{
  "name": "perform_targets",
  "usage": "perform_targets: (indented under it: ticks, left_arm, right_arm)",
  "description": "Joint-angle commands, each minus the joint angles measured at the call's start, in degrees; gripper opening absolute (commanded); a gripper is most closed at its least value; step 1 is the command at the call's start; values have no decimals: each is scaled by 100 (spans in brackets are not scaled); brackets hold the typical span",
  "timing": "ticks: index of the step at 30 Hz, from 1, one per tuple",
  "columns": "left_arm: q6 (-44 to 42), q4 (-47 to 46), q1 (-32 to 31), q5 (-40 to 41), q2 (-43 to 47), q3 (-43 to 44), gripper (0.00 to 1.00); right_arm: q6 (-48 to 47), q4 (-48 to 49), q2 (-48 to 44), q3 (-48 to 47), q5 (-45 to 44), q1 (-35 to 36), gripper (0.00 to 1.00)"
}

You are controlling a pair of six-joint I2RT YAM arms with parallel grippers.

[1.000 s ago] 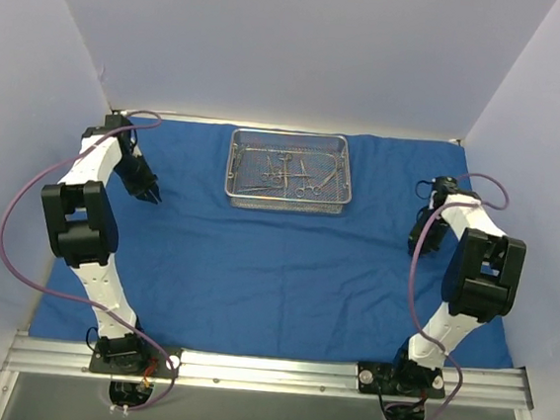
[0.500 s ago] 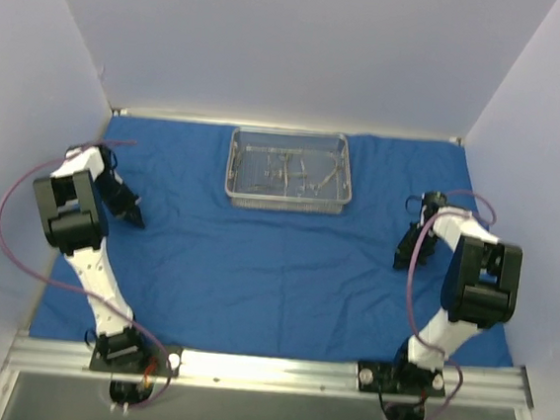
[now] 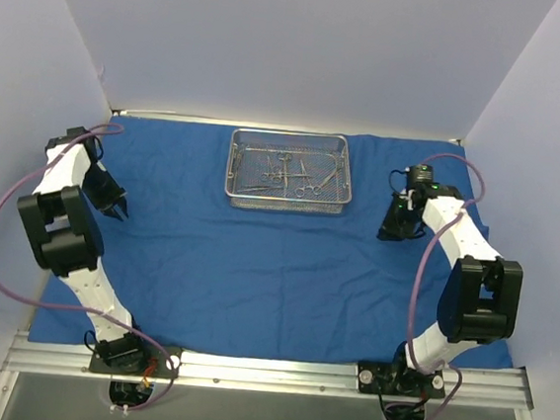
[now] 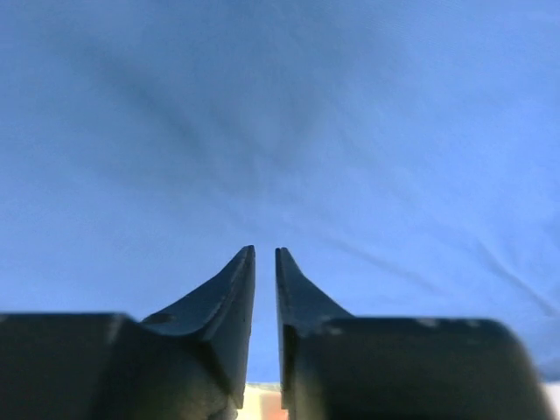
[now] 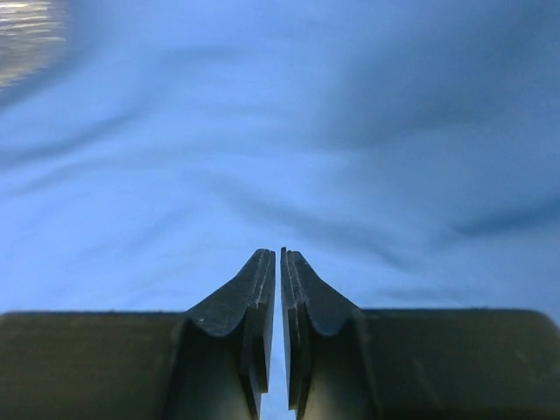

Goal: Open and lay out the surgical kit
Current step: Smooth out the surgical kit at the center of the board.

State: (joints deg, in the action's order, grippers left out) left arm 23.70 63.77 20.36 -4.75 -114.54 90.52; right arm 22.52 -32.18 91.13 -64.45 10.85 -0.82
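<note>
The royal-blue cloth wrap (image 3: 255,267) lies spread flat over the table. On its far middle stands the silver wire-mesh tray (image 3: 284,205), with several thin ring-handled instruments (image 3: 288,174) inside. My left gripper (image 3: 119,212) hovers low over the cloth near its left edge. In the left wrist view its jaws (image 4: 265,249) stand a narrow gap apart with only cloth (image 4: 280,131) behind them. My right gripper (image 3: 385,232) is just right of the tray. Its jaws (image 5: 278,251) show a thin slit with nothing in it, and a blurred corner of the tray (image 5: 26,35) appears at the upper left.
White walls close in the left, right and far sides. A metal rail (image 3: 264,372) with both arm bases runs along the near edge. Soft wrinkles cross the cloth (image 5: 262,175) under the right gripper.
My left arm has swung outward to the cloth's left edge. My right arm has moved forward and left, close to the tray's right side. The cloth and tray stay put.
</note>
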Motion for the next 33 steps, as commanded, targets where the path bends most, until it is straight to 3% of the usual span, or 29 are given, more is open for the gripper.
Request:
perform_targets:
  ticks: [1, 4, 6, 7, 11, 20, 28, 33]
  left_arm:
    - [-59, -277, 38, 361, 872, -104, 27]
    - [-103, -321, 38, 212, 741, -218, 29]
    - [-138, -286, 47, 116, 356, -228, 21]
    - [-164, -269, 56, 54, 180, -210, 11]
    - [-165, -190, 143, 54, -655, 35, 2]
    - [-270, 74, 416, 141, -1483, 729, 2]
    - [-208, 215, 197, 423, -939, 1687, 4]
    - [-68, 57, -356, 230, -938, 2074, 9]
  right_arm:
    - [-73, 44, 229, -287, 347, 591, 11]
    - [-29, 264, 624, -332, 488, 776, 11]
    - [50, 379, 827, -236, 602, 785, 10]
    - [85, 527, 871, -166, 655, 776, 10]
    - [-64, 538, 1117, 159, 550, 759, 7]
    - [-161, 274, 933, 574, 532, 776, 6]
    - [-205, -182, 1019, -1216, 190, 382, 6]
    - [-108, -314, 1328, -1518, 41, -286, 3]
